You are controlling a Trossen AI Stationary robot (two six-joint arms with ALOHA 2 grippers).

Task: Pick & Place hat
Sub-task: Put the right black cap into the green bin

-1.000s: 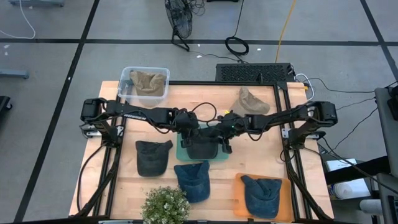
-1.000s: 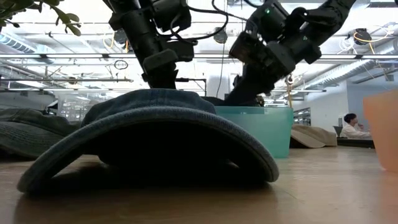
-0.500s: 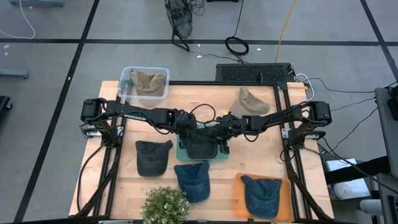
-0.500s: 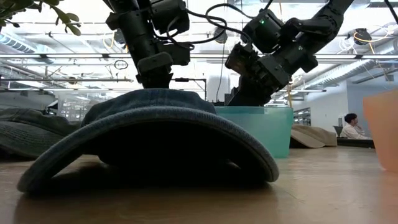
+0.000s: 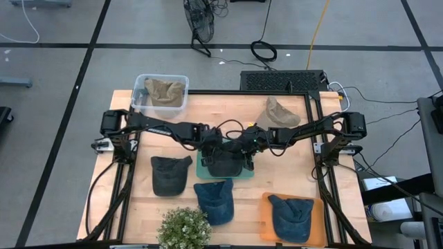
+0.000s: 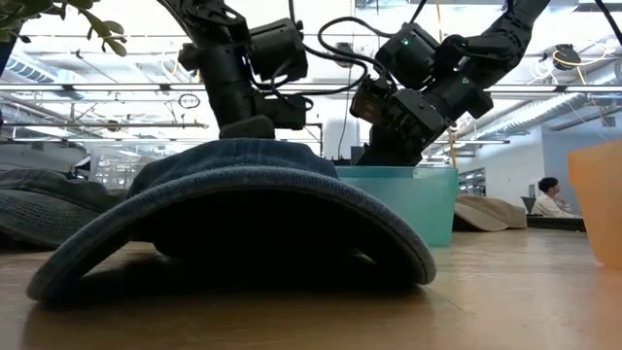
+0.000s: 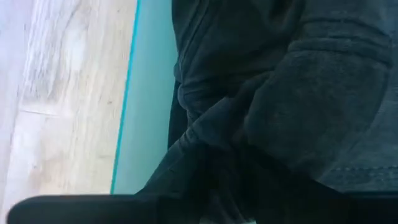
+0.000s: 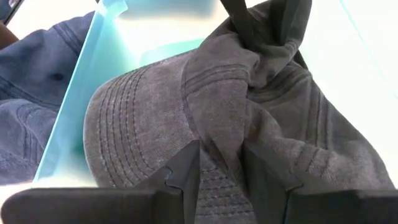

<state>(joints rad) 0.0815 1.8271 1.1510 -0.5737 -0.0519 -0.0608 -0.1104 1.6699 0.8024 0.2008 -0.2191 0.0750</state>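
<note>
A dark grey hat [image 5: 225,166] sits inside the teal bin [image 5: 201,174] at the table's middle; its stitched brim [image 8: 124,124] lies low in the bin. My left gripper [image 5: 213,151] comes down on the hat's left side and is shut on it. From the right, my right gripper [image 8: 222,171] slants down and is shut on the crown. In the low view both grippers [image 6: 248,126] [image 6: 381,151] dip behind a blue hat [image 6: 243,209] and the bin wall [image 6: 408,199]. My left gripper grips a gathered peak of the crown [image 8: 261,43] on the side away from my right gripper, coming steeply from above. Its fingers [image 8: 235,15] show in the right wrist view; its own view shows bunched cloth [image 7: 211,124] running into them. My right gripper pinches a raised fold of the crown [image 8: 221,140] between its two fingers [image 8: 186,171], just behind the brim. It slants down from the table's right. The cloth is drawn up into a ridge between the two holds, and the rest of the hat lies in the bin.
Another dark hat [image 5: 171,174] lies left of the bin and a blue hat [image 5: 214,200] lies in front of it. A blue hat is in an orange tray [image 5: 266,207], a tan hat [image 5: 278,114] at the far right, a clear tub [image 5: 142,86] far left, a plant [image 5: 183,228] near.
Both grippers have sunk lower with the grey hat, bringing it down into the teal bin. The left one has tipped steeper and the right one has rolled a little. Neither has let go.
</note>
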